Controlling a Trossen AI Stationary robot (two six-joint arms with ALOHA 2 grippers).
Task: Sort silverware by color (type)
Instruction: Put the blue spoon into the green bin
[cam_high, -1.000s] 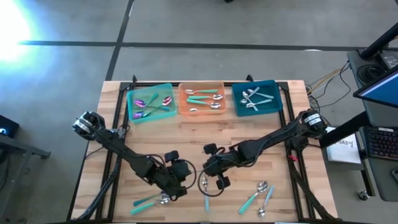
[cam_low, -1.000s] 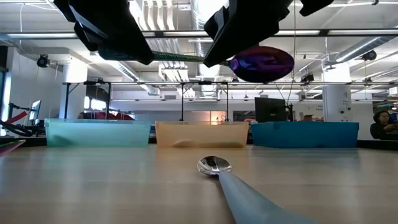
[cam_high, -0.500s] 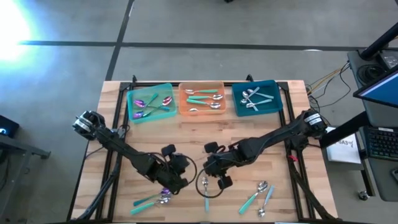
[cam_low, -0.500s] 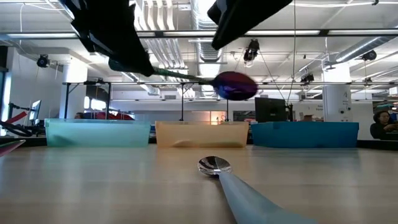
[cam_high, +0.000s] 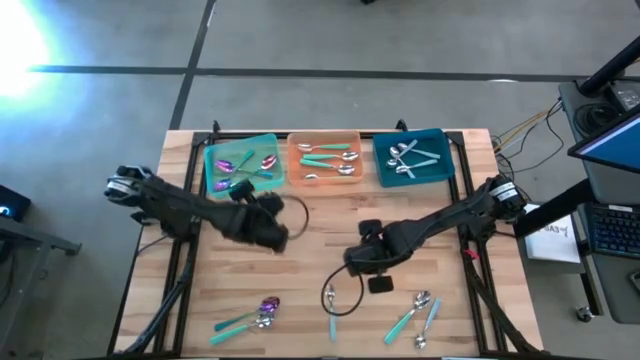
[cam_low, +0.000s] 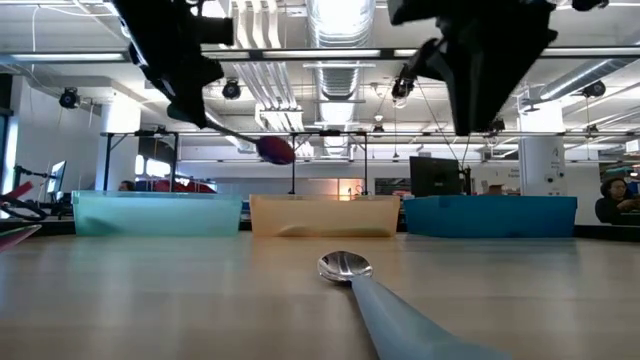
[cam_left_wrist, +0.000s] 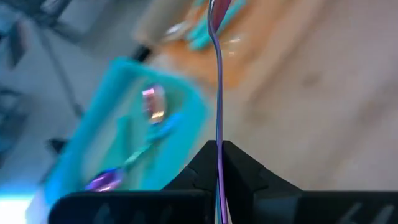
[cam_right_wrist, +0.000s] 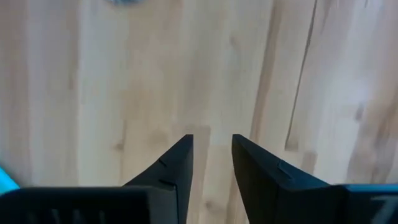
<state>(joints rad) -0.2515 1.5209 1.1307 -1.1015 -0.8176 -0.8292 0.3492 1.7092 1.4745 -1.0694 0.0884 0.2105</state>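
Wooden slats of the table (cam_high: 320, 225) carry three trays along the far edge, and above the boards a purple-headed spoon (cam_low: 262, 146) is carried, pinched by its handle in the closed left gripper (cam_high: 268, 226). A carrying step is judged in hand; next, the spoon needs bringing over the green tray (cam_high: 240, 166), where other purple spoons lie, and letting go. Its long axis runs straight out from the fingers, bowl leading toward the trays. Beside it, the right gripper (cam_right_wrist: 211, 163) hangs over bare boards, parted narrowly and empty. More spoons (cam_high: 415, 312) are left near the front edge
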